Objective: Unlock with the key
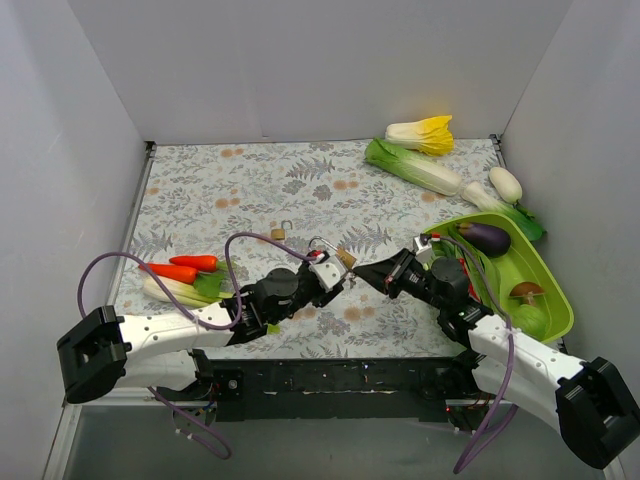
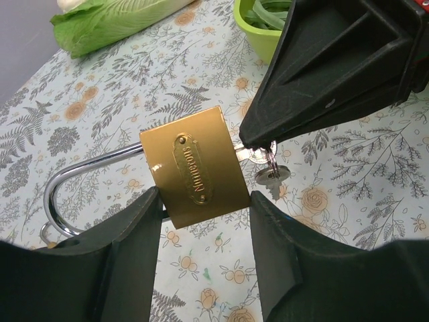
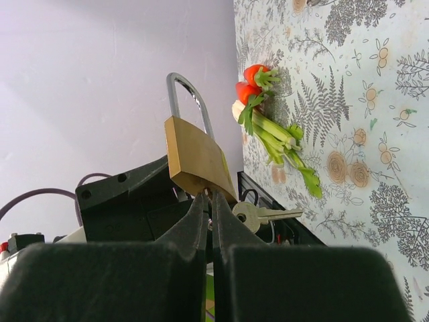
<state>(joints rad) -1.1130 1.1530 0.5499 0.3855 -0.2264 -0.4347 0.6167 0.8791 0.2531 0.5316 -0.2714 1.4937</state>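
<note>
Brass fills the space between the fingers of the left gripper (image 2: 201, 204), which clasps the padlock (image 2: 194, 169) by its body and holds it above the floral table (image 2: 80, 121), with the silver shackle (image 2: 67, 181) pointing away from the other arm. The right gripper (image 3: 209, 201) is pinched tight on the key (image 2: 249, 155), whose blade sits in the keyway at the bottom of the lock. A second key (image 2: 271, 178) dangles loose from the small ring (image 2: 271, 159). Picking up, aligning and inserting therefore look done. The shackle appears seated in the body, as far as the views show, so the lock seems not yet open. What is left, by my reading, is turning the key and freeing the shackle.
</note>
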